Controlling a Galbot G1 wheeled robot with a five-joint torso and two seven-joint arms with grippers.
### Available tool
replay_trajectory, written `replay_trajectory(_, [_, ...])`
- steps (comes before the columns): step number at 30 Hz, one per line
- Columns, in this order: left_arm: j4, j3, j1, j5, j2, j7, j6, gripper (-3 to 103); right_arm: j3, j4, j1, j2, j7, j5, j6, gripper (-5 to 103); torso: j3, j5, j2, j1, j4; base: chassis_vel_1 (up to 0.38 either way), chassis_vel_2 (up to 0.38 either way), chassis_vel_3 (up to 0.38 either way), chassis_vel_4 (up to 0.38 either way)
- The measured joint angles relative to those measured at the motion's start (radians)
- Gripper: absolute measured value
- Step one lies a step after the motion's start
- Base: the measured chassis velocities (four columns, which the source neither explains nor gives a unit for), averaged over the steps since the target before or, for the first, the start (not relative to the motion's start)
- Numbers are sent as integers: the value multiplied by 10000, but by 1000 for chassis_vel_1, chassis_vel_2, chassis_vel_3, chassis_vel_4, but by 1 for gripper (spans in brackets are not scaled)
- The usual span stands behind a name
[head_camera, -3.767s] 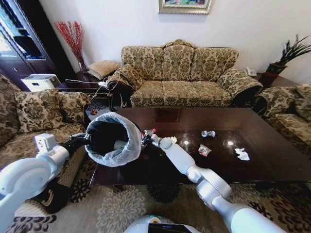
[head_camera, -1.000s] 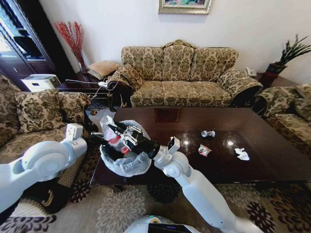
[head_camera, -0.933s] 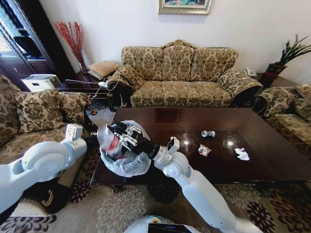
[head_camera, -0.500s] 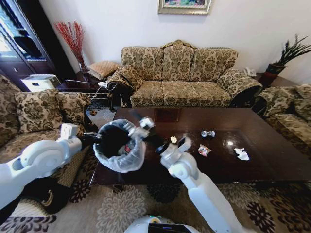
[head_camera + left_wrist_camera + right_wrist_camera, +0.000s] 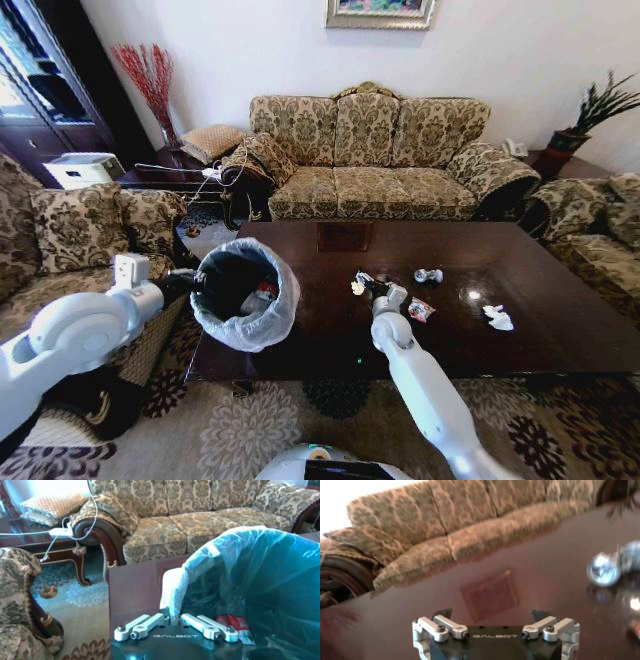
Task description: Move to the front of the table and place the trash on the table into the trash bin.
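With fingers spread, the right gripper (image 5: 366, 284) should settle squarely over the yellowish scrap (image 5: 355, 288) mid-bench (image 5: 520, 340) while the left gripper (image 5: 172, 624) pinches the trash bin (image 5: 243, 296) rim.

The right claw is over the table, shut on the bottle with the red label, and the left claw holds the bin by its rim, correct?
Not quite. The right claw is over the table but open and empty, as the right wrist view shows. The bottle already lies inside the bin, which the left claw holds by its rim.
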Motion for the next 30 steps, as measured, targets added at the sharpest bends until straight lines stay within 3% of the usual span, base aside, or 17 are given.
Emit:
replay_trajectory(12, [46, 60, 18, 35, -124, 30, -8, 0, -434, -975, 125, 271, -478, 207, -33, 102, 0, -3, 0, 0, 0, 0, 0, 0, 0])
replay_trajectory(14, [46, 76, 16, 36, -123, 37, -20, 0, -442, -1040, 110, 317, -575, 209, -32, 99, 1, -3, 0, 0, 0, 0, 0, 0, 0])
replay_trajectory(30, [-5, 164, 17, 128, -272, 65, -219, 0, -561, -1180, 98, 405, -726, 248, -76, 35, -1, -1, 2, -1, 0, 0, 0, 0, 0])
